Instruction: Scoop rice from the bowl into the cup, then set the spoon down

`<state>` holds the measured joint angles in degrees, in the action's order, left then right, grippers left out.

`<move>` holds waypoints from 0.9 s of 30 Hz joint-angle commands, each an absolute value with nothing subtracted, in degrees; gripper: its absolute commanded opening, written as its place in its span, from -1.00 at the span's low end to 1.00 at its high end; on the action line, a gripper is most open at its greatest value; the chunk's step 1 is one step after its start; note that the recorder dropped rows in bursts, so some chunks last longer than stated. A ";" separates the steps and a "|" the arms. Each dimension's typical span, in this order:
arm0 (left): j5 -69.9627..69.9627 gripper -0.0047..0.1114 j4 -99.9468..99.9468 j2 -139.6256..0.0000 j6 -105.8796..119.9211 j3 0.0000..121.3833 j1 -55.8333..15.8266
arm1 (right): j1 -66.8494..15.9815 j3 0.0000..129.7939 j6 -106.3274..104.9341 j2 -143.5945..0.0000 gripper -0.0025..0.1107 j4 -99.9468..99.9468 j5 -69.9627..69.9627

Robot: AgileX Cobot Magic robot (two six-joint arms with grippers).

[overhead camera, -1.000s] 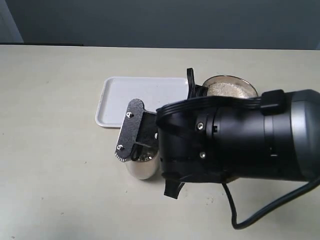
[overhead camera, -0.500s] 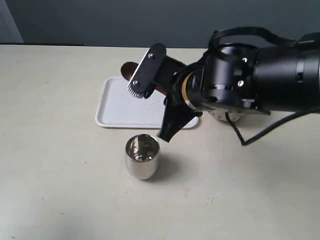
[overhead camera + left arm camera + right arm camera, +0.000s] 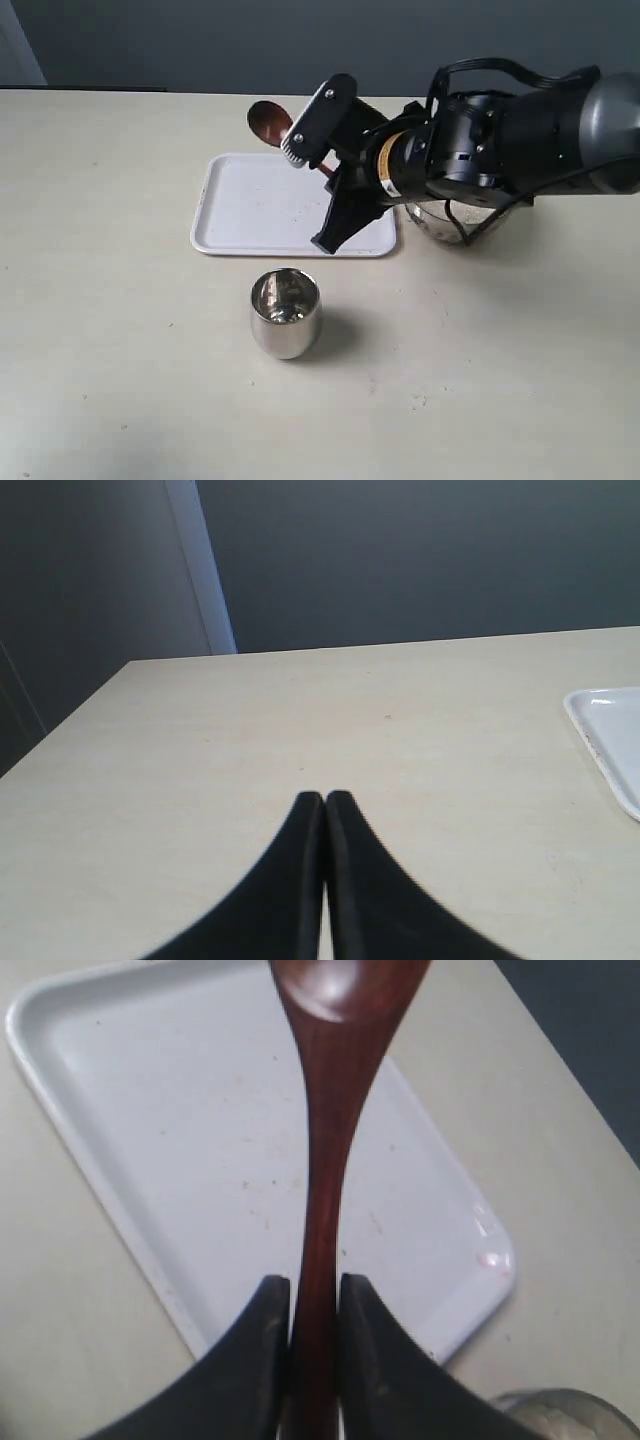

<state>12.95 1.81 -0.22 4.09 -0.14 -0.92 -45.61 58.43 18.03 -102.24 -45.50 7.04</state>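
My right gripper (image 3: 318,150) (image 3: 314,1282) is shut on the handle of the reddish-brown wooden spoon (image 3: 322,1160). The spoon head (image 3: 268,122) hangs above the far edge of the white tray (image 3: 250,205). The steel cup (image 3: 285,312) stands upright in front of the tray, with a little rice at its bottom. The steel bowl (image 3: 445,225) is mostly hidden behind the right arm; a sliver of its rim and rice (image 3: 570,1418) shows in the right wrist view. My left gripper (image 3: 325,798) is shut with nothing in it, over bare table.
The white tray (image 3: 200,1140) lies under the spoon, with a few specks on it. A corner of it (image 3: 605,730) also shows in the left wrist view. The right arm's black body (image 3: 500,140) and cable hang over the bowl.
The right arm has moved away from over the cup and swung back toward the tray, carrying the spoon. The cup now stands uncovered.
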 commanded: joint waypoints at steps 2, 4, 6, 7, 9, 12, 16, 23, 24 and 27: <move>12.46 -0.91 1.83 0.00 3.82 0.00 -1.24 | -45.32 58.62 18.11 -105.43 -0.97 -44.85 2.31; 12.46 -0.91 1.83 0.00 3.82 0.00 -1.24 | -45.32 58.62 18.11 -105.98 -0.97 -44.66 2.45; 12.46 -0.91 1.83 0.00 3.82 0.00 -1.24 | -45.32 58.62 18.11 -106.03 -0.97 -44.66 3.77; 12.46 -0.91 1.83 0.00 3.82 0.00 -1.24 | -45.32 58.62 18.11 -106.03 -0.97 -44.80 4.19; 12.46 -0.91 1.83 0.00 3.82 0.00 -1.24 | -45.32 58.62 18.11 -105.93 -0.97 -45.86 5.35; 12.46 -0.91 1.83 0.00 3.82 0.00 -1.24 | -45.32 58.62 18.11 -105.83 -0.97 -46.36 8.20; 12.46 -0.91 1.83 0.00 3.82 0.00 -1.24 | -45.73 58.62 18.11 -102.99 -0.97 -45.70 18.92; 12.46 -0.91 1.83 0.00 3.82 0.00 -1.24 | -55.21 58.00 13.13 -93.34 -0.97 -41.40 38.64; 12.46 -0.91 1.83 0.00 3.82 0.00 -1.24 | -57.23 58.00 13.13 -92.72 -0.97 -41.42 42.72; 12.46 -0.91 1.83 0.00 3.82 0.00 -1.24 | -63.45 55.67 13.13 -91.30 -0.97 -41.44 45.51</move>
<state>12.95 1.81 -0.22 4.09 -0.14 -0.92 -60.34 57.13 13.57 -92.54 -41.83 43.68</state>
